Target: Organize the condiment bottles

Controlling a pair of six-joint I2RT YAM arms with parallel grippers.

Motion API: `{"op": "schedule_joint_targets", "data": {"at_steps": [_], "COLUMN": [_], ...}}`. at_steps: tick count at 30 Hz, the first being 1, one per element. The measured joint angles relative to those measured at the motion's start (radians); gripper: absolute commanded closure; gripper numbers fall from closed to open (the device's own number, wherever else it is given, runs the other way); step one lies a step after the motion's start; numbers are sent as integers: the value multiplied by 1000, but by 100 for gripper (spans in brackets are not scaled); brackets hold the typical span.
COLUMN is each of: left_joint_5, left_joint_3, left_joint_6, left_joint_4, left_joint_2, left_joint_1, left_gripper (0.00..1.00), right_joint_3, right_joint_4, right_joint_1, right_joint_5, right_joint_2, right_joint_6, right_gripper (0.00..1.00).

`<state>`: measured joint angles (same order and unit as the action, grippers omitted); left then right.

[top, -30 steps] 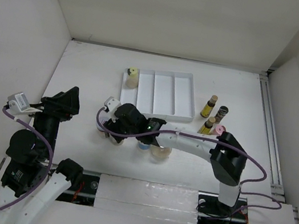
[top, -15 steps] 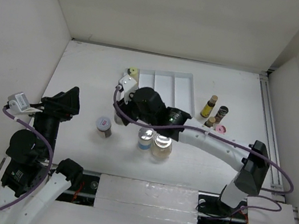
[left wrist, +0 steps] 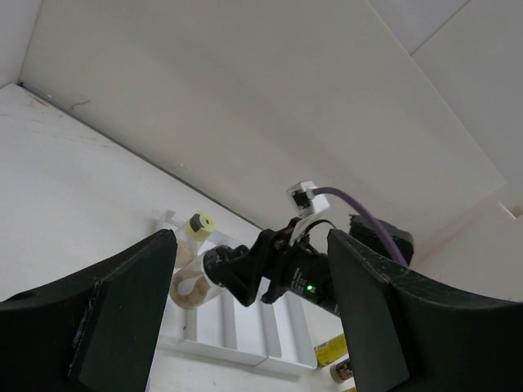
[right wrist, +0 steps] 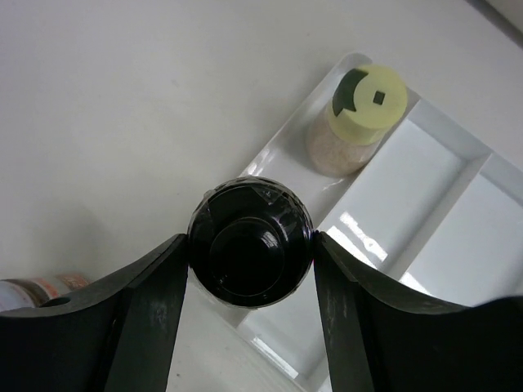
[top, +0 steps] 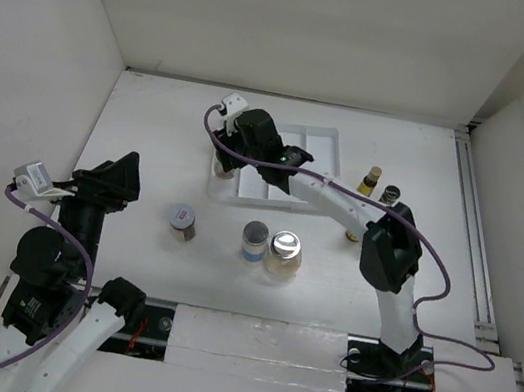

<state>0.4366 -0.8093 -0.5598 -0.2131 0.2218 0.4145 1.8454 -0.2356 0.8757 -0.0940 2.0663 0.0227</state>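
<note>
The right gripper (right wrist: 250, 247) is clenched on a black-capped jar (right wrist: 249, 233), over the near end of the left compartment of the white tray (right wrist: 409, 196). A yellow-capped jar (right wrist: 359, 114) stands farther in this compartment. The left gripper (left wrist: 252, 241) is released, at the left.

Black-capped jar (right wrist: 250, 242) tilted over the tray (right wrist: 409, 192) edge — yellow-capped jar (right wrist: 359, 118) stands inside.

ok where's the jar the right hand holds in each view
top external: black-cap jar at the left end of the tray, half hidden
left wrist: jar lower left of centre, tipped sideways
right wrist: jar dead centre, cap toward camera
shared landmark: the white tray, in all three
</note>
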Motion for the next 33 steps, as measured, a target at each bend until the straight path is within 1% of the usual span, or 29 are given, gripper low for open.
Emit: {"op": "schedule_joint_targets", "data": {"at_steps": [4, 11, 12, 13, 14, 15, 18, 21, 23, 25, 27, 29, 31, 33], "left_joint_5": [0, 0, 0, 0, 0, 0, 0, 0, 0, 0, 0, 0, 0, -4], "left_joint_3": [0, 0, 0, 0, 0, 0, 0, 0, 0, 0, 0, 0, 0, 0], "left_joint_6": [0, 0, 0, 0, 0, 0, 0, 0, 0, 0, 0, 0, 0, 0], "left_joint_4": [0, 0, 0, 0, 0, 0, 0, 0, 0, 0, 0, 0, 1, 3], "left_joint_2": [0, 0, 0, 0, 0, 0, 0, 0, 0, 0, -1, -1, -1, -1], "left_joint_1": [0, 0, 0, 0, 0, 0, 0, 0, 0, 0, 0, 0, 0, 0], "left_gripper": [29, 29, 29, 29, 29, 29, 29, 29, 29, 29, 29, 29, 29, 29], "right_joint_3": [4, 5, 5, 5, 5, 5, 5, -14, -65, -153, -242, -364, -486, -578], "right_joint_4": [-19, -11, -10, -10, -3, 8, 16, 21, 26, 26, 37, 54, 81, 82], "right_joint_1": [-6, -12, -14, -16, -18, -19, -23, -26, -26, -24, -19, -10, 10, 43], "right_joint_5": [19, 35, 36, 36, 36, 35, 34, 34, 32, 21, -1, -27, -56, -86], "right_joint_2": [51, 92, 101, 110, 117, 121, 120, 98, 43, -53, -165, -309, -451, -558], "right_joint_6": [0, -3, -3, -4, -3, -5, -13, -15, -16, -19, -24, -44, -68, -99], "right_gripper": [57, 57, 56, 52, 46, 33, 13, 7, 6, 3, 3, 0, 0, 0]}}
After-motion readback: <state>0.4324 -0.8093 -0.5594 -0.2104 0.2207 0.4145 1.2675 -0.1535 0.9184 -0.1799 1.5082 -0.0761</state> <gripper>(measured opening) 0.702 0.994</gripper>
